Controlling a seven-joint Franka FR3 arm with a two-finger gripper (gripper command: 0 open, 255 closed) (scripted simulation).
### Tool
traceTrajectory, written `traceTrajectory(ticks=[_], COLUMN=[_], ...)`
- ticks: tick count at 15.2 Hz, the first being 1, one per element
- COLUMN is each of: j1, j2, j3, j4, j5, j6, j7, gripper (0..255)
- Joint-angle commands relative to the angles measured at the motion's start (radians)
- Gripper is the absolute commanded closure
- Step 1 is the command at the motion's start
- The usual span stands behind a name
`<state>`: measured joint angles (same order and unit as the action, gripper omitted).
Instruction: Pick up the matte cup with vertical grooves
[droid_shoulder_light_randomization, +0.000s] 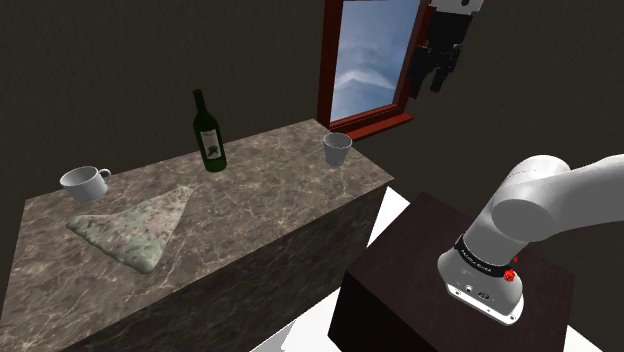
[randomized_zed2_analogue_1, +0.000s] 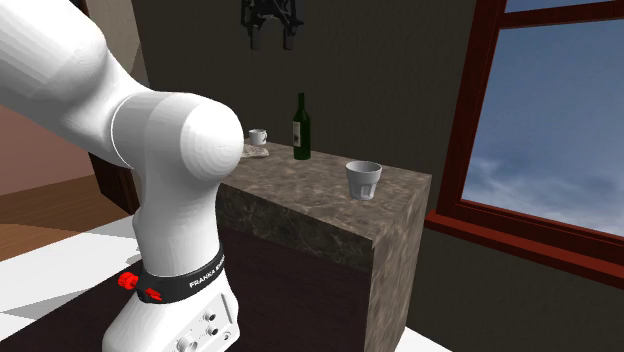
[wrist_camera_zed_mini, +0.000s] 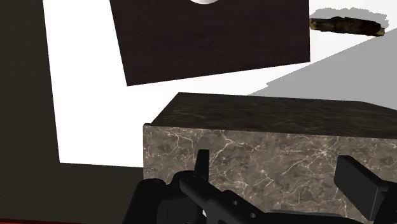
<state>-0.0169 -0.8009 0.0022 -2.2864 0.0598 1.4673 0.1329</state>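
Grey grooved cup (droid_shoulder_light_randomization: 338, 148) on counter (droid_shoulder_light_randomization: 270, 205), well below end effector (droid_shoulder_light_randomization: 428, 80)

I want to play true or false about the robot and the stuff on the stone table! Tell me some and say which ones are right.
1. The grey grooved cup stands upright on the stone counter. True.
2. The hand is squeezing the cup. False: it hangs high above the counter, open and holding nothing.
3. The green bottle lies on its side. False: it stands upright.
4. A white mug sits at the other end of the counter from the grooved cup. True.
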Motion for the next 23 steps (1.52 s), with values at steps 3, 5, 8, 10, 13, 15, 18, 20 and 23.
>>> traceTrajectory(ticks=[3, 5, 8, 10, 13, 15, 18, 20, 23], j1=[-0.006, -0.012, -0.020, -0.024, -0.029, -0.031, -0.032, -0.033, -0.033], j2=[0.035, 0.075, 0.144, 0.197, 0.284, 0.347, 0.448, 0.518, 0.629], j3=[-0.020, -0.040, -0.070, -0.089, -0.119, -0.138, -0.166, -0.184, -0.208], j4=[-0.027, -0.049, -0.072, -0.080, -0.082, -0.076, -0.056, -0.035, 0.006], j5=[-0.009, -0.016, -0.023, -0.026, -0.024, -0.019, -0.006, 0.009, 0.039], j6=[0.063, 0.126, 0.220, 0.282, 0.371, 0.428, 0.509, 0.558, 0.623], j7=[-0.022, -0.045, -0.078, -0.101, -0.136, -0.161, -0.200, -0.228, -0.274], gripper=[0, 0, 0, 0, 0, 0, 0, 0, 0])
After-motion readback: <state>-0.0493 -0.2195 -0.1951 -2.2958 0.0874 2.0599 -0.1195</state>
